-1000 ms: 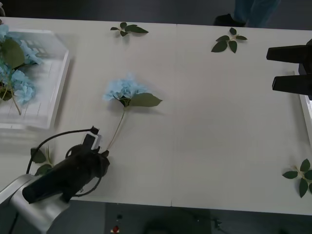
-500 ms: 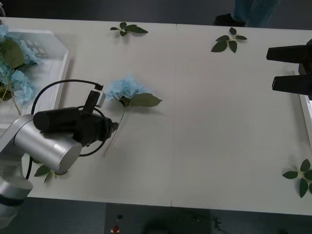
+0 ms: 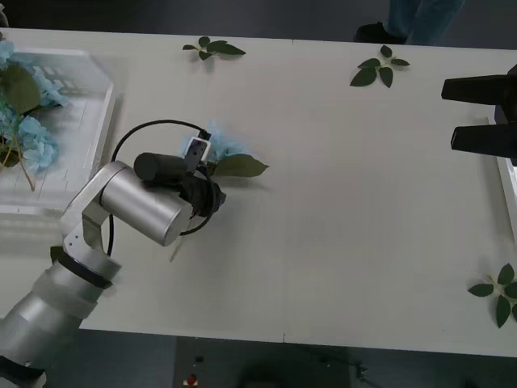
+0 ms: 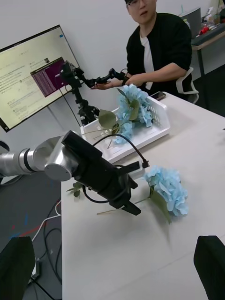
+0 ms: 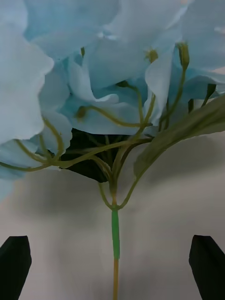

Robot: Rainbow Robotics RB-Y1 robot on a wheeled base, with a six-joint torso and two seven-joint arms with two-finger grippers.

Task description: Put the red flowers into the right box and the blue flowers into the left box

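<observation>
left gripper [image 5: 112, 262] was advanced from table's near edge up along stem — jaws spread astride it, just under blue flower [image 5: 93, 70] lying mid-table [image 3: 339, 242]. grasp judged imminent; left box [image 3: 89, 153] next. right gripper [image 3: 477, 113] parked, spread.

blue flower [image 3: 220, 142]: pale sky-blue, green leaf
stem [image 5: 115, 234]: bright green, fading tan
left box [image 3: 90, 129]: white, gridded floor
table [image 3: 347, 202]: plain white
left gripper [image 5: 112, 260]: black fingertips, silver arm
</observation>
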